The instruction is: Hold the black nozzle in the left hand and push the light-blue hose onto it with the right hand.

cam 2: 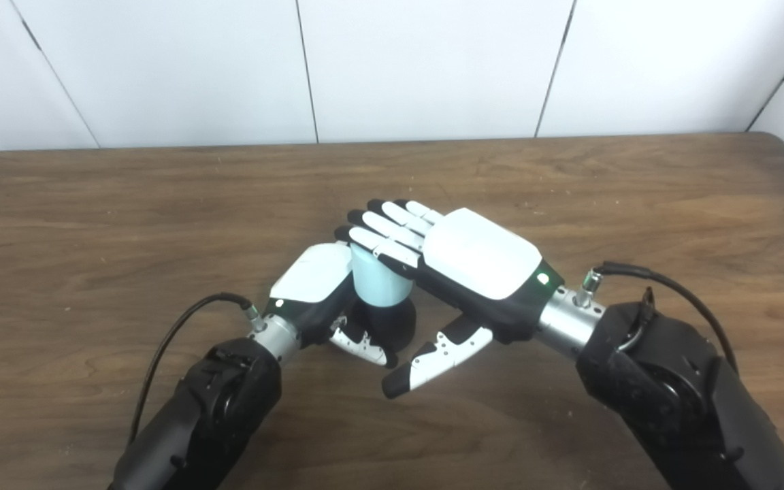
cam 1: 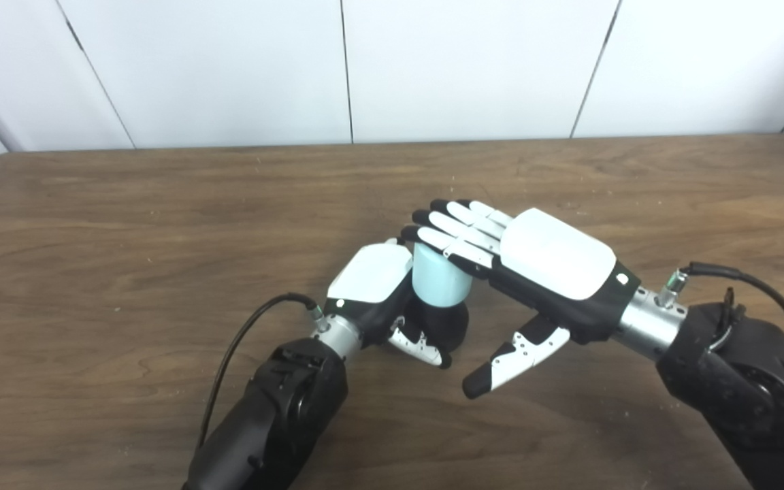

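At the table's middle, my left hand (cam 1: 382,289) is shut on the black nozzle (cam 1: 448,325), its thumb wrapped across the nozzle's front. The short light-blue hose (cam 1: 438,279) stands upright on top of the nozzle. My right hand (cam 1: 535,262) lies flat over the hose, fingers straight and spread, resting on the hose's top end. Its thumb (cam 1: 511,357) hangs down away from the hose, gripping nothing. The joint between hose and nozzle is partly hidden by my left hand.
The brown wooden table (cam 1: 160,218) spreads out on all sides of the hands. A white panelled wall (cam 1: 433,68) stands behind the far edge. Black cables run along both wrists.
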{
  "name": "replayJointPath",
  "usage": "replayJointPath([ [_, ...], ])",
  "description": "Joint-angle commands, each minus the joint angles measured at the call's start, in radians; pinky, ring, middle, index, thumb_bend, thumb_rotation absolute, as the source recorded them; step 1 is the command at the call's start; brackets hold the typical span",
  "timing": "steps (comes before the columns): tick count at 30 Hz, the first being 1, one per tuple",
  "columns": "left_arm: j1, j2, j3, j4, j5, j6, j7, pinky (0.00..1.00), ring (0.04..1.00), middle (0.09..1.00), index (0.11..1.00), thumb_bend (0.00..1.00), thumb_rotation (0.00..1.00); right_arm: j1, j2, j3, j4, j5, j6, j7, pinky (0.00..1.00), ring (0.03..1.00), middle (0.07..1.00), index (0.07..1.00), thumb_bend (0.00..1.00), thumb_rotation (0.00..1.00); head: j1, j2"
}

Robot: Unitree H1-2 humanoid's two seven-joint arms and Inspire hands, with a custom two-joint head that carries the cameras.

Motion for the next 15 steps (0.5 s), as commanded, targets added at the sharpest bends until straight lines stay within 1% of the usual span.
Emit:
replayJointPath([
  [1, 0.062, 0.040, -0.045, 0.069, 0.032, 0.013, -0.088, 1.00, 0.746, 0.553, 0.442, 0.51, 0.00, 0.062, -0.027, 0.060, 0.067, 0.007, 0.004, 0.099, 1.00, 0.994, 1.000, 0.990, 0.68, 1.00, 0.001, 0.001],
  [7, 0.060, 0.039, -0.048, 0.076, 0.032, 0.013, -0.090, 1.00, 0.722, 0.555, 0.443, 0.51, 0.00, 0.062, -0.033, 0.066, 0.072, 0.012, 0.009, 0.096, 1.00, 0.994, 1.000, 0.990, 0.68, 1.00, -0.001, 0.001],
  [15, 0.057, 0.040, -0.048, 0.071, 0.027, 0.014, -0.098, 1.00, 0.723, 0.555, 0.444, 0.51, 0.00, 0.061, -0.036, 0.076, 0.073, 0.004, 0.015, 0.100, 1.00, 0.994, 1.000, 0.990, 0.68, 1.00, -0.006, -0.001],
])
